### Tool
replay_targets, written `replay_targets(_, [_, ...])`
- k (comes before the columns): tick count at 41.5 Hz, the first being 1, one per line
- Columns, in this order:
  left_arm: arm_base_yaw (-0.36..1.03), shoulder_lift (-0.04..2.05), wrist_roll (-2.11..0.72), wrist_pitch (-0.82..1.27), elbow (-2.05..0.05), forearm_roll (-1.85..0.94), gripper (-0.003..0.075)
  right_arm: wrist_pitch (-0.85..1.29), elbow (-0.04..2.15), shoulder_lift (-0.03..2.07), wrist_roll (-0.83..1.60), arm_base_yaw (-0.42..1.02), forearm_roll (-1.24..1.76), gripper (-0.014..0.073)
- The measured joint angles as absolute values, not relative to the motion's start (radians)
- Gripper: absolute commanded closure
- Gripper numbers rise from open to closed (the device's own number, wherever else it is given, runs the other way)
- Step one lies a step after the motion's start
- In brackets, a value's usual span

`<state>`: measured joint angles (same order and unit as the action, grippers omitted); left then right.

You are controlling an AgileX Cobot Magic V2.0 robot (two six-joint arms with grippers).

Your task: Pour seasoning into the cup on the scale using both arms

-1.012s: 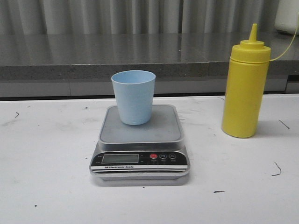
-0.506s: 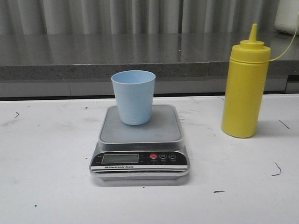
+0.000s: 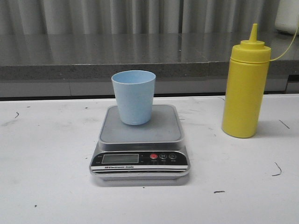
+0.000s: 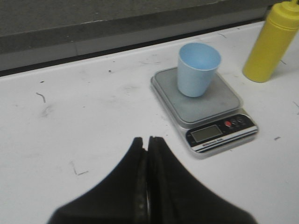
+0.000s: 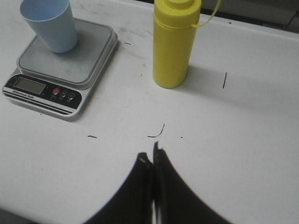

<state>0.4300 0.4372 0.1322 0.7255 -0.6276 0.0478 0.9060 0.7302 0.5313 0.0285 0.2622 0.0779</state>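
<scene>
A small light blue plastic cup [image 3: 133, 96] stands upright on the rounded steel platform of a flat silver-grey digital scale [image 3: 140, 140], set toward the platform's back edge and a little left of its middle. The scale sits near the middle of the white bench [image 3: 46, 154], its black front panel facing the robot with an LCD display [image 3: 120, 158] and a red button [image 3: 153, 157] next to 2 dark buttons. The cup looks empty from above in the left wrist view.

To the right of the scale, well apart from it, a tall yellow plastic squeeze bottle [image 3: 245, 84] stands upright on the bench, taller than the cup, with a pointed nozzle and a thin yellow tether curving off to its right.

Neither arm shows in the front view. In the left wrist view the left hand [image 4: 147, 142] hangs over bare bench, near side of the scale, its dark fingers pressed together and holding nothing. The right hand [image 5: 150, 158] is likewise closed on nothing, over the bench on the near side of the bottle, apart from it.

A grey stone ledge [image 3: 93, 56] runs behind the bench.
</scene>
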Motion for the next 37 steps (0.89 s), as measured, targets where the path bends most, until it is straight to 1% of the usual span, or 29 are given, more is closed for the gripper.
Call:
replay_targets(10, [0.216, 0.222, 0.132, 0.408, -0.333, 0.047, 0.0740, 0.906, 0.730, 0.531, 0.028, 0.262, 0.078, 0.0662])
replay_targets(15, [0.116, 0.116, 0.132, 0.314, -0.195, -0.008, 0.0740, 0.906, 0.730, 0.531, 0.028, 0.262, 0.078, 0.0662])
replay_targets(18, [0.079, 0.072, 0.132, 0.289, -0.137, -0.024, 0.0740, 0.906, 0.730, 0.531, 0.028, 0.262, 0.078, 0.0662])
replay_targets(22, [0.051, 0.027, 0.132, 0.241, -0.071, -0.034, 0.0740, 0.906, 0.730, 0.531, 0.028, 0.262, 0.078, 0.0662])
replay_targets(29, [0.044, -0.006, 0.132, 0.148, 0.004, -0.034, 0.0740, 0.906, 0.730, 0.531, 0.028, 0.262, 0.078, 0.0662])
replay_targets(32, [0.044, -0.006, 0.132, 0.095, 0.004, -0.034, 0.0740, 0.906, 0.730, 0.531, 0.028, 0.262, 0.079, 0.0662])
replay_targets(37, [0.042, -0.006, 0.132, 0.066, 0.004, -0.034, 0.0740, 0.906, 0.730, 0.531, 0.028, 0.262, 0.079, 0.0662])
